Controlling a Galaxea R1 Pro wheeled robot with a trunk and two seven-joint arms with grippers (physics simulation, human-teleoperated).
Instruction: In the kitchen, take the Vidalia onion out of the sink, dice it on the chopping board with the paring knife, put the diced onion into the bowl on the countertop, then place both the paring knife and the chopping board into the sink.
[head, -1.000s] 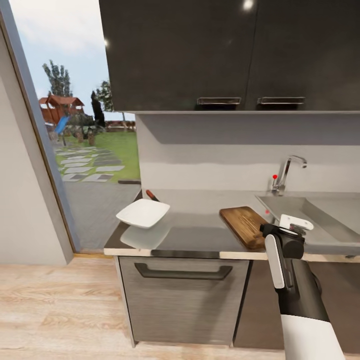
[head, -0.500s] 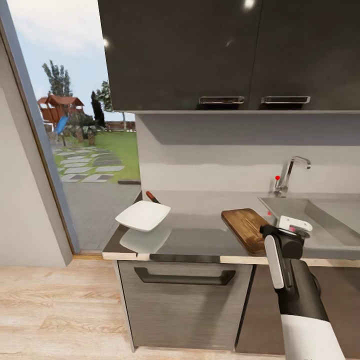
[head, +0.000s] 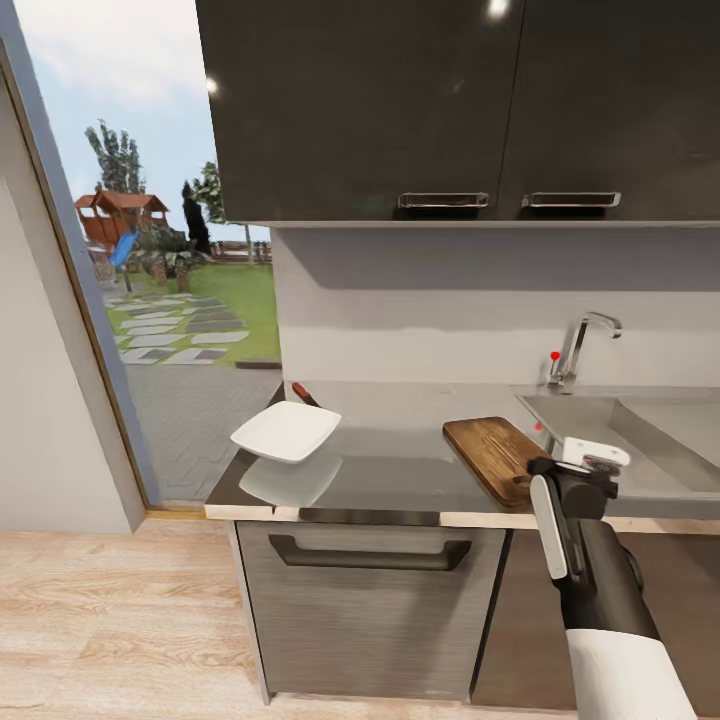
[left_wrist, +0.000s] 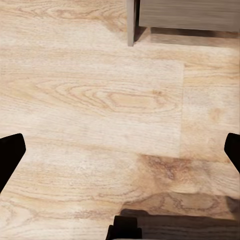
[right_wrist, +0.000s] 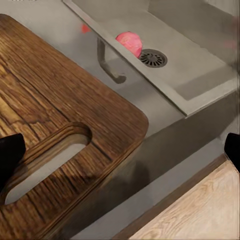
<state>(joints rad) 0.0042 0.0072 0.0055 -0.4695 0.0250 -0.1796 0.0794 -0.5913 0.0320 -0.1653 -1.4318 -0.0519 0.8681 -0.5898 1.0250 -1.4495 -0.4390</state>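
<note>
Daylight floods from my nine o'clock; glare spots on the upper cabinets (head: 360, 100); soft, slightly blurry renders.

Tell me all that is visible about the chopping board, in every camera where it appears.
The chopping board is a brown wooden rectangle with rounded corners and a clear dark grain. It lies flat on the grey countertop, between the white bowl and the sink, angled to the counter's front edge. In the right wrist view a slot-shaped handle hole is cut near its short end, closest to that edge. Its top is bare. The right gripper hangs by the handle end, jaws open, not touching it.
</note>
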